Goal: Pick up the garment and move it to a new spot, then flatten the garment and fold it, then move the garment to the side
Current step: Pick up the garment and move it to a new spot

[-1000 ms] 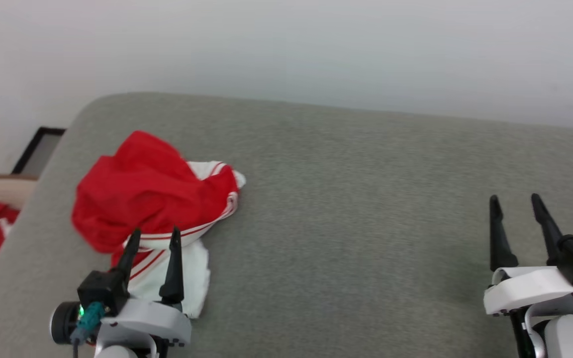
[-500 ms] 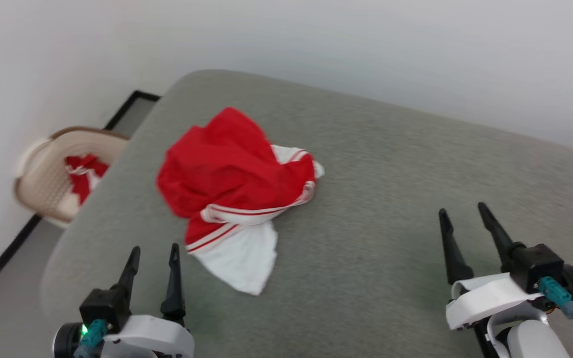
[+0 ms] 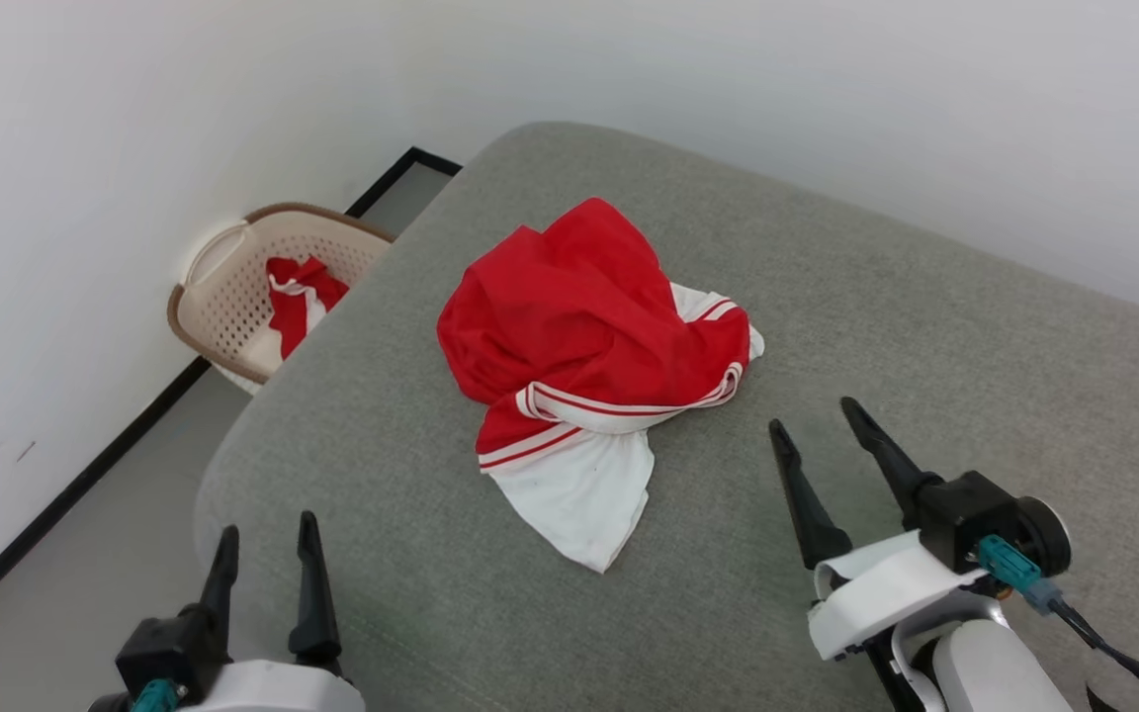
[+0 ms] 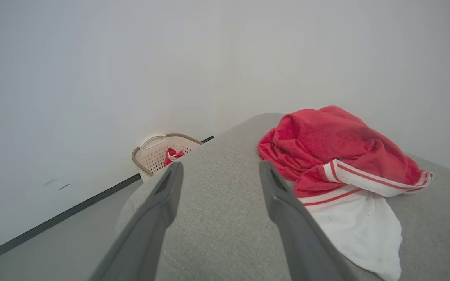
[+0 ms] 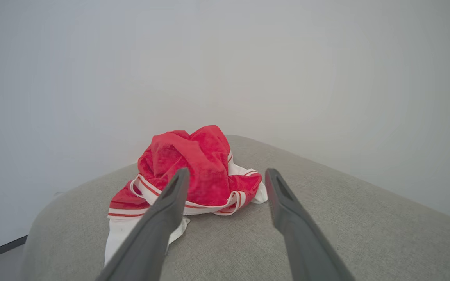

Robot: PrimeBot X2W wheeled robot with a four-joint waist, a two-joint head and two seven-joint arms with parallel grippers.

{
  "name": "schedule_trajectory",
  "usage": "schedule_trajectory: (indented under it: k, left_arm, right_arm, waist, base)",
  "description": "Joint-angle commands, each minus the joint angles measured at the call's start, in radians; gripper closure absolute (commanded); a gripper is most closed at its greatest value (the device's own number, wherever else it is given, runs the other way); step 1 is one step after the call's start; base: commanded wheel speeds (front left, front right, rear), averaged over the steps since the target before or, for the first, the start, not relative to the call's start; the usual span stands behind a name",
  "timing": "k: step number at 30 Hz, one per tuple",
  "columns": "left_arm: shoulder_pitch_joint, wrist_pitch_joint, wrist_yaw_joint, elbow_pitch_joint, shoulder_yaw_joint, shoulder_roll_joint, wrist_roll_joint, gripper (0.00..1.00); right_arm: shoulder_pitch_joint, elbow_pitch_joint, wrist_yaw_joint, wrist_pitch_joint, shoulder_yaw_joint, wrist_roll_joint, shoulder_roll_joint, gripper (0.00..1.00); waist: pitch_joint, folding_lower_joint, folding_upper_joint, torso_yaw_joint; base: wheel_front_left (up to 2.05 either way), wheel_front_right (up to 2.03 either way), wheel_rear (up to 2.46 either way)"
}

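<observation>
The garment lies crumpled in a heap on the grey cushioned surface, red on top with a white panel and striped trim toward me. It also shows in the left wrist view as the garment and in the right wrist view as the garment. My left gripper stands open at the lower left, near the surface's left edge, apart from the cloth. My right gripper stands open to the right of the heap, with nothing between its fingers.
A beige laundry basket with red and white cloth inside stands on the floor by the wall, left of the surface. The surface's rounded left edge drops to the floor. A white wall rises close behind.
The whole head view has swung left, so the camera moved; the garment lies as before. Both grippers stay open and hold nothing.
</observation>
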Motion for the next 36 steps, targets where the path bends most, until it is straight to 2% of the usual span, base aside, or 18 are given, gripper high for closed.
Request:
schedule_trajectory:
  k: [1,6,12,23,28,33,34,36]
  left_arm:
    - [0.007,0.000,0.007,-0.009,-0.002,-0.002,-0.006,0.00]
    - [0.011,0.000,0.013,-0.020,-0.018,-0.002,-0.015,0.00]
    - [-0.025,0.000,-0.022,0.014,-0.046,-0.001,0.015,0.00]
    - [-0.167,0.000,-0.092,0.074,-0.052,0.010,0.066,0.00]
    - [-0.323,0.000,-0.122,0.130,-0.080,0.070,0.068,0.00]
    - [-0.533,0.024,-0.131,0.276,-0.138,0.169,0.028,0.00]
    - [-0.533,0.024,-0.131,0.276,-0.138,0.169,0.028,0.00]
    - [-0.602,0.094,-0.130,0.362,-0.204,0.209,-0.016,0.00]
  right_arm:
    - [-0.011,0.003,-0.001,-0.005,0.005,0.008,-0.001,0.00]
    - [-0.021,0.007,-0.001,-0.005,0.016,0.011,-0.005,0.00]
    - [0.017,-0.015,-0.001,-0.005,-0.031,0.001,-0.015,0.00]
    - [-0.001,-0.056,-0.001,-0.005,-0.140,-0.012,-0.032,0.00]
    - [-0.011,-0.075,-0.001,-0.005,-0.159,-0.017,-0.039,0.00]
    - [-0.025,-0.086,-0.001,-0.003,-0.151,-0.019,-0.032,0.00]
    - [-0.025,-0.086,-0.001,-0.003,-0.151,-0.019,-0.032,0.00]
    - [-0.029,-0.090,-0.001,-0.003,-0.147,-0.020,-0.027,0.00]
  waist:
    - [0.007,0.0000,0.0000,0.005]
    - [0.009,0.0000,0.0000,0.003]
    - [-0.004,0.0000,0.0000,-0.008]
    - [0.036,0.0000,0.0000,-0.164]
    - [0.078,0.0000,0.0000,-0.239]
    - [0.114,0.0000,0.0000,-0.323]
    - [0.114,0.0000,0.0000,-0.323]
    - [0.128,0.0000,0.0000,-0.353]
  base:
    - [0.00,0.00,0.00]
    - [0.00,0.00,0.00]
    - [0.00,0.00,0.00]
    - [0.00,0.00,0.00]
    - [0.00,0.00,0.00]
    - [0.00,0.00,0.00]
    - [0.00,0.00,0.00]
    - [0.00,0.00,0.00]
